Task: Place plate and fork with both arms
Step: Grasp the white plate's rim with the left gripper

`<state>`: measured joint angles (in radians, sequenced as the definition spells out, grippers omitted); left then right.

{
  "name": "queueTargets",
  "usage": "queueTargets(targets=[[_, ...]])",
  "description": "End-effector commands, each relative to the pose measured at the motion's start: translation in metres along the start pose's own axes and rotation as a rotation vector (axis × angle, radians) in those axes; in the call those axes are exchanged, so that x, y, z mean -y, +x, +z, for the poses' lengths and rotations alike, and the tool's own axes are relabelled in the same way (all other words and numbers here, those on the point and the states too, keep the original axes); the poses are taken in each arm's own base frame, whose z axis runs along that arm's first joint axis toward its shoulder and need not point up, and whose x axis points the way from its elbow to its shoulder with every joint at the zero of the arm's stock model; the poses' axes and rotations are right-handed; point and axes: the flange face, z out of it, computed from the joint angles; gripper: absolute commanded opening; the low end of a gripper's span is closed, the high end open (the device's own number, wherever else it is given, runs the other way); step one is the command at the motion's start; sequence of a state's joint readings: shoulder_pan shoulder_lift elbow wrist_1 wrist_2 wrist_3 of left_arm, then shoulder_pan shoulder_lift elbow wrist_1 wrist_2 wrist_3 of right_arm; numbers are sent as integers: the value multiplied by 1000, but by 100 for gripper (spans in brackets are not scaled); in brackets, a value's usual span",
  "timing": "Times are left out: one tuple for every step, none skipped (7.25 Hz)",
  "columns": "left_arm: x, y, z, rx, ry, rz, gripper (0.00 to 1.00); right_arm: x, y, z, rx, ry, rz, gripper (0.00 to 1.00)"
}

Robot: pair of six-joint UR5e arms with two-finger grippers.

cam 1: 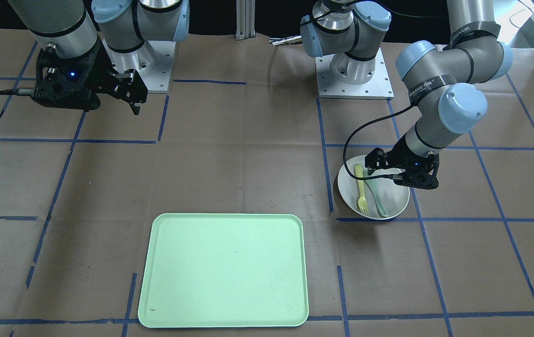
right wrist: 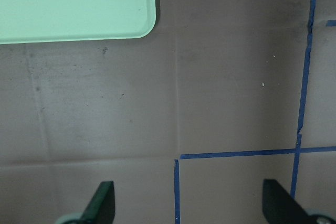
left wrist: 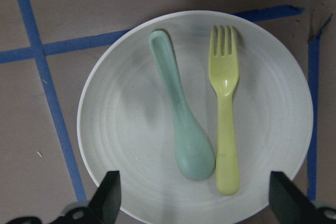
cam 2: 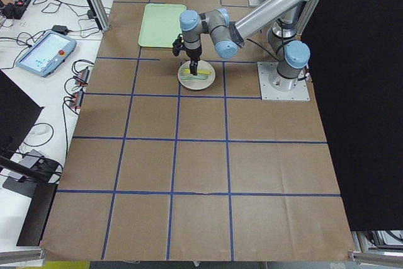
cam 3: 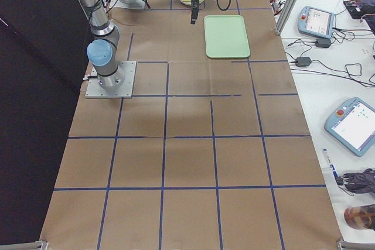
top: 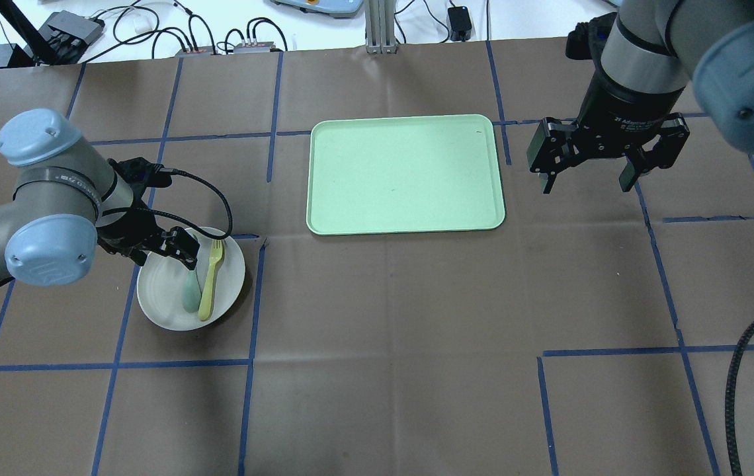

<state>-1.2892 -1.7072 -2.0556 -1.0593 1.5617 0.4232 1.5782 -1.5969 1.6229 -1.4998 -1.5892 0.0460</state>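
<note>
Overhead, the plate [top: 162, 301] sits on the table [top: 383, 330] on the robot's left, well apart from the tray [top: 407, 175]. The fork [top: 210, 281] lies in it just beside a spoon [top: 190, 291]. The left gripper [top: 186, 254] hangs low over the plate's far rim, and the right gripper [top: 587, 180] hovers high over bare table beside the tray with its fingers spread and nothing between them. The front view shows the same layout mirrored: the left gripper is down at the plate, fork and spoon lie side by side in it, and the right one is held up near its base. In the side views the plate lies across a blue tape line [cam 2: 189, 97], under the left gripper. The left wrist camera looks straight down on the plate, fork tines pointing away, the spoon's bowl nearest; both fingertips stand wide apart at the plate's near rim, gripping nothing. The right wrist camera shows open fingers over brown paper and a tray corner.
</note>
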Motion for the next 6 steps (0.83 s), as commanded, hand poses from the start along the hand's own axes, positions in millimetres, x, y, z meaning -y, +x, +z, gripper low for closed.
queueTargets(targets=[[2,-4,3,2,2,9,99,0,0,0,0,0,0,100],[0,-12,7,-2,-3,1,99,0,0,0,0,0,1,100],[-1,-25,11,-11,-10,4,99,0,1,0,0,0,1,100],[-2,-47,21,-36,-17,3,99,0,0,0,0,0,1,100],[-2,-63,32,-110,1,-11,99,0,0,0,0,0,0,100],[-2,-74,44,-137,-9,-3,99,0,0,0,0,0,0,100]])
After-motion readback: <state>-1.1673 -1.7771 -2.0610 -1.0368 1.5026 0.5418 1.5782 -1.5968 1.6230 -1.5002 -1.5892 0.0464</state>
